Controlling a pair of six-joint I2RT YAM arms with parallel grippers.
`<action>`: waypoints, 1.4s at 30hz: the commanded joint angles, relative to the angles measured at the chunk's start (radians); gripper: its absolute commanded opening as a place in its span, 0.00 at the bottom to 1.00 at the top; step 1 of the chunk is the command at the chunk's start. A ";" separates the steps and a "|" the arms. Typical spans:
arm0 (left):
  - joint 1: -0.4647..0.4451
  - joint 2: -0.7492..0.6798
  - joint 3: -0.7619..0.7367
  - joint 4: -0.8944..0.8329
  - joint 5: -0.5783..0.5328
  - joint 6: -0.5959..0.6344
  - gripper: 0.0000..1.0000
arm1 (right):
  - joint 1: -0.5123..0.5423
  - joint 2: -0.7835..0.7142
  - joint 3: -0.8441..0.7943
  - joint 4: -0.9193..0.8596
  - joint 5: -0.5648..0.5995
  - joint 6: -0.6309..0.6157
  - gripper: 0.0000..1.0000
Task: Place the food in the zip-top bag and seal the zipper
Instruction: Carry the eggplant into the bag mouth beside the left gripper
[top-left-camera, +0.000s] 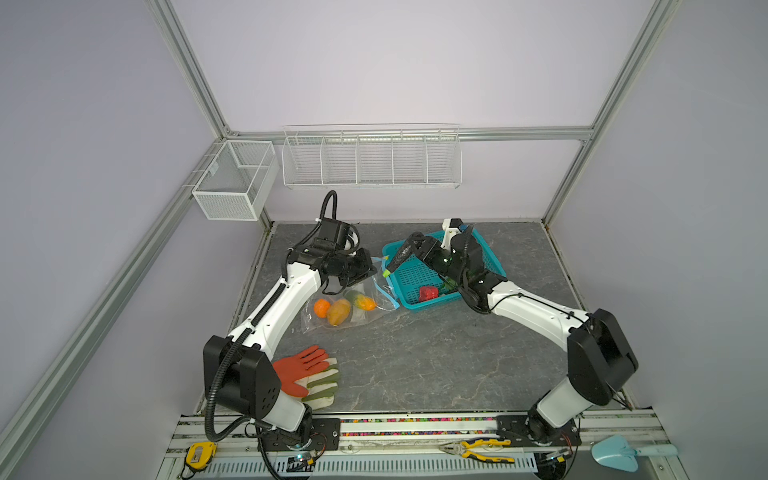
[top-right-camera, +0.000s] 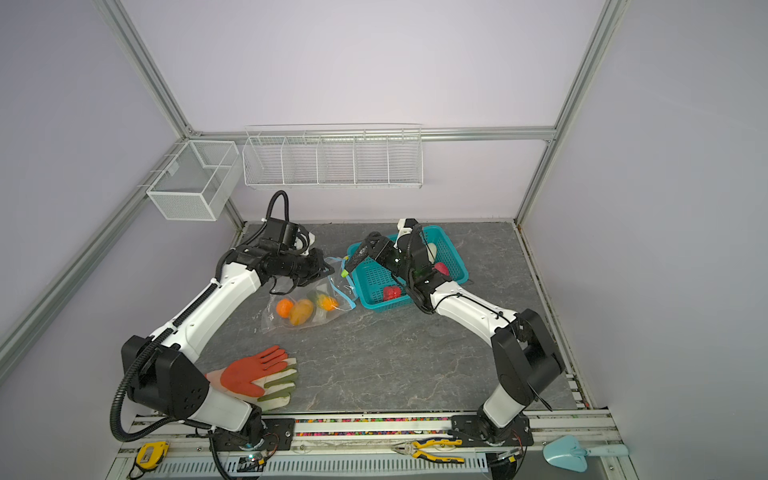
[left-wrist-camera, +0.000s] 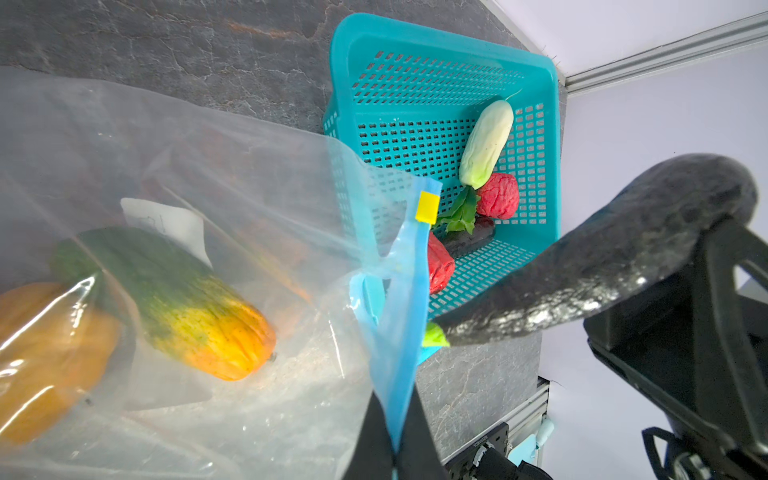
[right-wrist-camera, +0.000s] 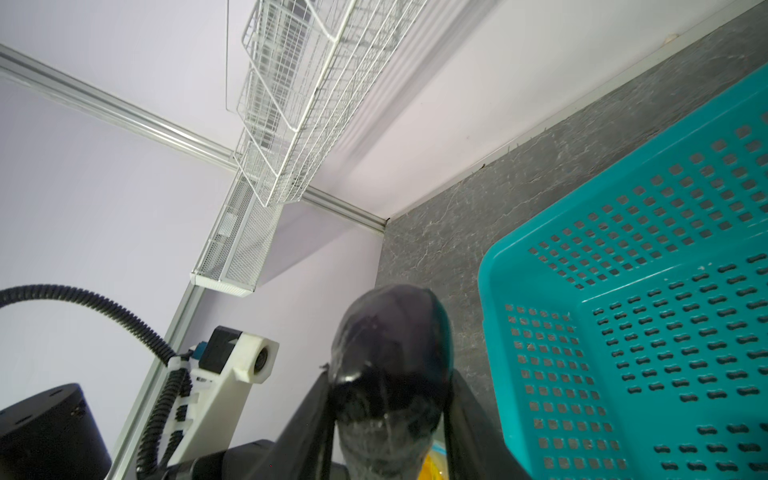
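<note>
Tabletop (top-left-camera: 436, 353), right arm (top-left-camera: 532, 303) hiding basket (top-left-camera: 409, 276) (partly); eggplant (right-wrist-camera: 390, 374) cropped

Right tool (top-right-camera: 371, 249) holds eggplant (top-right-camera: 356, 261) over teal basket (top-right-camera: 415, 302) left rim. Left tool (top-right-camera: 322, 274) grips zip-top bag (top-right-camera: 286, 322) far edge.

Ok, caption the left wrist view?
Left tool pinching the zip-top bag's zipper while the eggplant hangs near its mouth.

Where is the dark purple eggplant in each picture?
Top view: eggplant slanting over the teal basket's left corner.
Top view: same place, over the basket's left corner.
Left wrist: close up, crossing in front of the basket.
Right wrist: very close, gripped by the right gripper, basket beside it.
Shared landmark: the teal basket.
</note>
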 joint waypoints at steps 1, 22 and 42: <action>0.002 0.003 0.022 0.023 0.016 -0.010 0.00 | 0.026 0.040 0.030 0.054 0.008 0.034 0.42; 0.003 0.001 0.026 0.034 0.017 -0.014 0.00 | 0.135 0.107 0.006 0.035 -0.035 0.042 0.44; 0.003 -0.013 0.029 0.010 0.003 -0.015 0.00 | 0.182 0.145 0.020 -0.043 -0.162 0.066 0.47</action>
